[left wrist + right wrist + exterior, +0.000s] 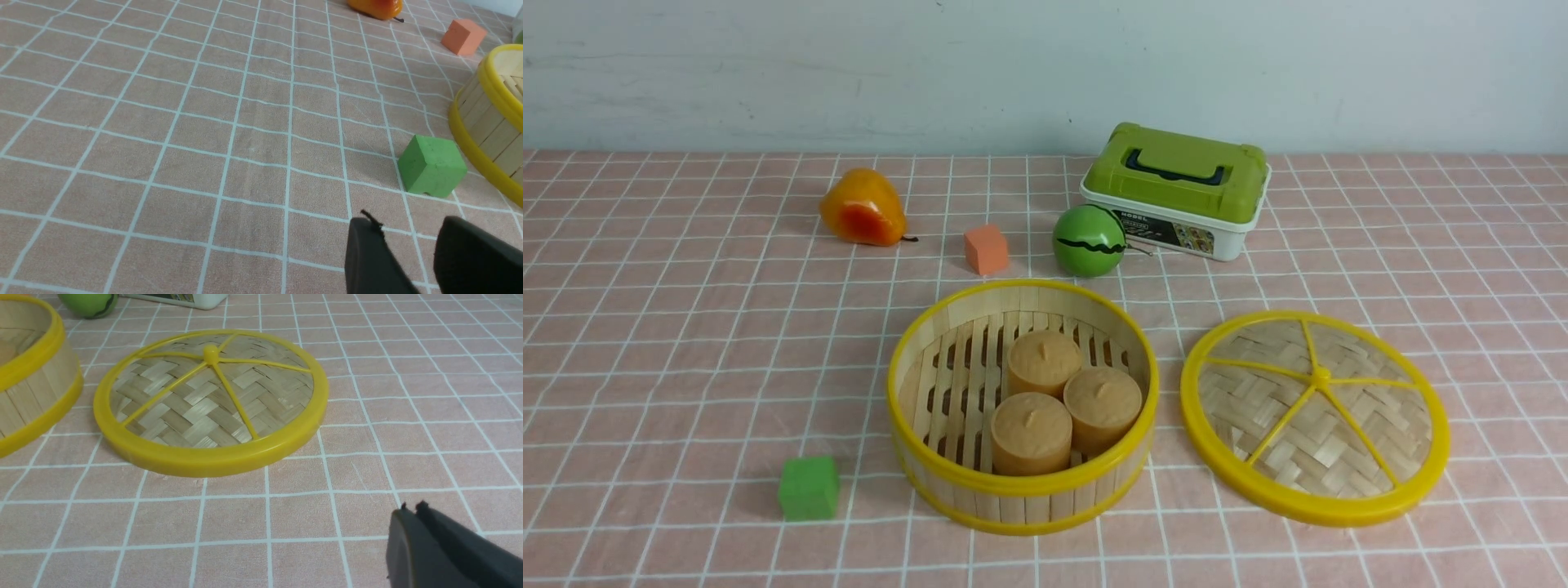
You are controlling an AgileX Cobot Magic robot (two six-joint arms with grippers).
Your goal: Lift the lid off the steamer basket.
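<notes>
Steamer basket (1023,498) sits open at center of pink checked surface (686,367), w/ 3 tan cylinder buns (1031,433) inside, bunched toward its right half on the slatted floor. Lid (1315,416) is off, lying flat on the surface just right of the basket, not touching. White box w/ green lid (1176,192) is closed at the back, contents unseen. Left pincer (404,249) is spread, empty, near green cube (432,165). Right pincer (412,516) is pressed together, empty, near the lid.
</notes>
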